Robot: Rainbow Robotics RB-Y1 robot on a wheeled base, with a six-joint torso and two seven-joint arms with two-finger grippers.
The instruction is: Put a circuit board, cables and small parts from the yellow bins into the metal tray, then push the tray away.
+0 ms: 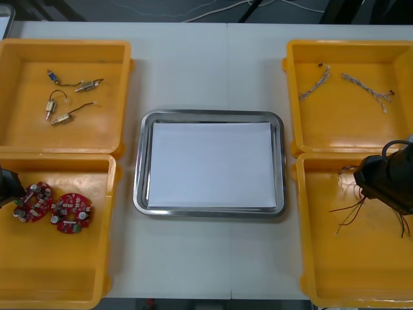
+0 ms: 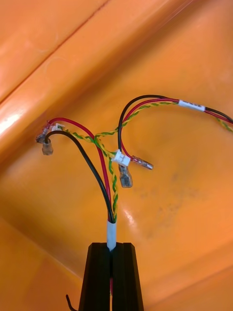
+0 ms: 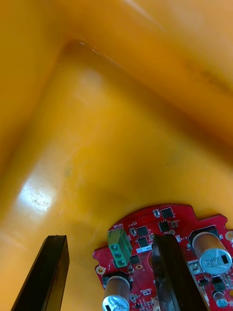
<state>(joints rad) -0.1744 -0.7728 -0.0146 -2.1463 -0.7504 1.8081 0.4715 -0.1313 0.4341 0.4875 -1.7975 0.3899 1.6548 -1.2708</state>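
Around the tray (image 1: 210, 115) sit 4 bins (image 1: 64, 44) holding 2 boards (image 1: 72, 213). The right gripper (image 2: 111, 245) pinches 1 cable (image 2: 108, 194); the left gripper (image 3: 110, 238) is spread over 1 board (image 3: 165, 226).

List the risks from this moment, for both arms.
1. The right tool is shut on the red, black and yellow-green cable only at its white-sleeved end. On lifting, the loose connector ends could snag the other thin cables in the near right yellow bin.
2. The left tool is open, one finger over the face of the round red circuit board, the other beside it. Closing may press on components or slip off the edge.
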